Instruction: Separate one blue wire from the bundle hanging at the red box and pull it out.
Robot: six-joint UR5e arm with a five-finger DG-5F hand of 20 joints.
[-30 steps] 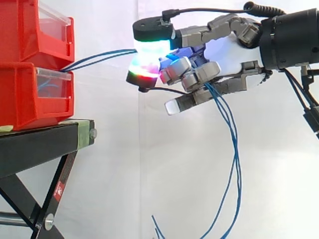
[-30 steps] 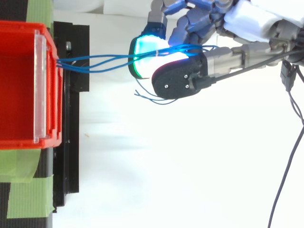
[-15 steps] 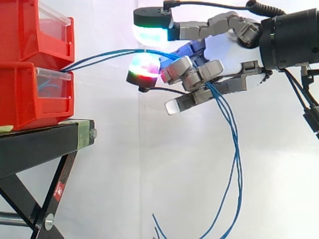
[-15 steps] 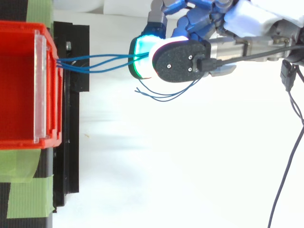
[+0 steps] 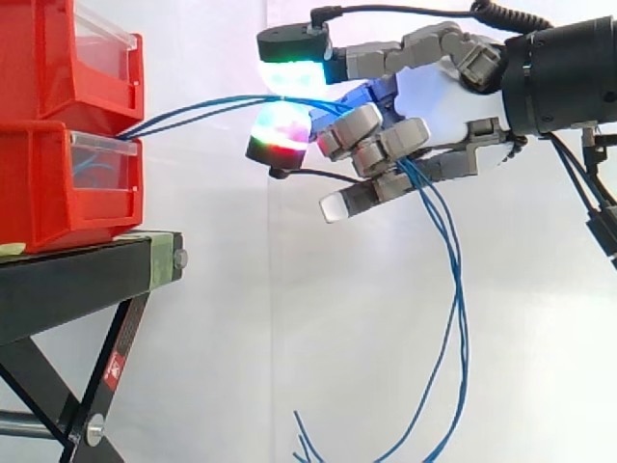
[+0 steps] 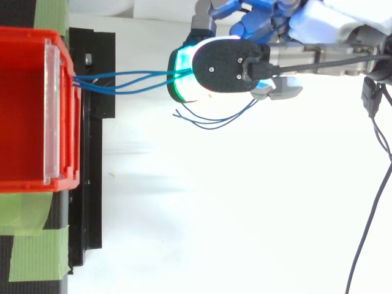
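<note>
Separating step: hand (image 5: pixel 434 96) fingers (image 5: pixel 381 145) curled round blue wires (image 6: pixel 86 83) from red box (image 5: pixel 48 193); glowing pads (image 5: pixel 289 72) parted. Next: isolate one strand, pull clear.

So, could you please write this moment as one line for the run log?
hand: curled round blue wires | wires: run from red box through hand, ends hang down | single wire separated: not yet

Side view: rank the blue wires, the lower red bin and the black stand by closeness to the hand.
1. Blue wires, held in the hand.
2. Lower red bin, far left.
3. Black stand, lower left, under the bin.
</note>
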